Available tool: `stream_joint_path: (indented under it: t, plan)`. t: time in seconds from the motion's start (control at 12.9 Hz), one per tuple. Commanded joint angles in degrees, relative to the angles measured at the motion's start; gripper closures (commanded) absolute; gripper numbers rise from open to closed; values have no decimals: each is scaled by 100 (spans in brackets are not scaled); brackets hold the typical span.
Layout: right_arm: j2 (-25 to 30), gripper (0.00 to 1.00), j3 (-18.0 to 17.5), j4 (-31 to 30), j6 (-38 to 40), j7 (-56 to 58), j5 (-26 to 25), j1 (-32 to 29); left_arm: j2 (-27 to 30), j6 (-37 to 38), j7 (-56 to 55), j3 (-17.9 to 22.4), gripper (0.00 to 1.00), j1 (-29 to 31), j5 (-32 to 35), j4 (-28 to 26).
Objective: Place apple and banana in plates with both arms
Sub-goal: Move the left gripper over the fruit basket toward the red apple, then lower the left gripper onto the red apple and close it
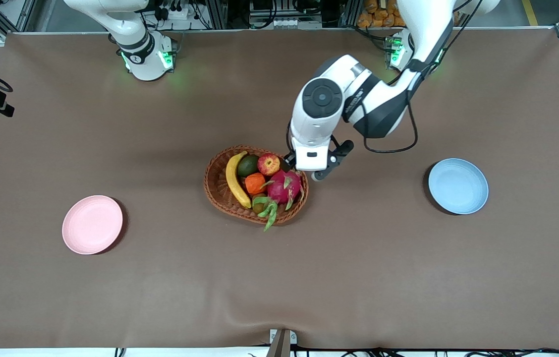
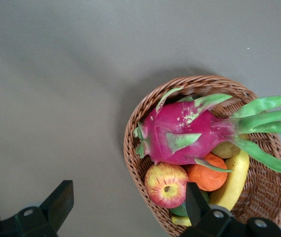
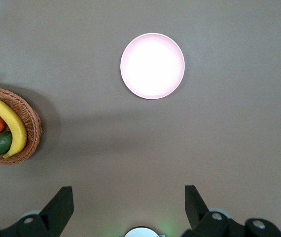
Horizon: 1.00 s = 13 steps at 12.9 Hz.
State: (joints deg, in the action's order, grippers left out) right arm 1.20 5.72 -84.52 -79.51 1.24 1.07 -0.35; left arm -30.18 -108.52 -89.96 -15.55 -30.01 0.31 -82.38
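Note:
The apple [image 1: 268, 164] and the banana [image 1: 236, 179] lie in a wicker basket [image 1: 215, 191] at mid table. The pink plate [image 1: 92, 224] sits toward the right arm's end and the blue plate [image 1: 458, 186] toward the left arm's end, both bare. My left gripper [image 1: 299, 166] hovers open over the basket's rim at the left arm's end. In the left wrist view [image 2: 125, 207] the apple [image 2: 166, 184] lies close by one finger [image 2: 194, 202], untouched. My right gripper [image 3: 125, 207] is open and empty, high over the table, looking down on the pink plate [image 3: 152, 65] and the banana [image 3: 10, 126]; it waits.
The basket also holds a pink dragon fruit [image 1: 284, 186], an orange tangerine [image 1: 254, 183] and a green fruit [image 1: 247, 166]. The dragon fruit [image 2: 185, 136] lies right beside the apple. Brown tablecloth lies open round both plates.

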Motion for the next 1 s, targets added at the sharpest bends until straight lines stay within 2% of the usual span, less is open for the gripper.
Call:
stream_joint_path:
  t: [0.0,0.39,0.93]
  plan:
    - [-59,0,17,138,76,-80,51,26,-234,-46,-486,69,0,-277,180,205]
    - [-85,0,8,138,76,-80,51,35,-611,-792,-1022,69,0,-479,171,205]
    - [-85,0,8,138,84,-80,43,35,-990,-1223,-1207,78,0,-778,180,196]
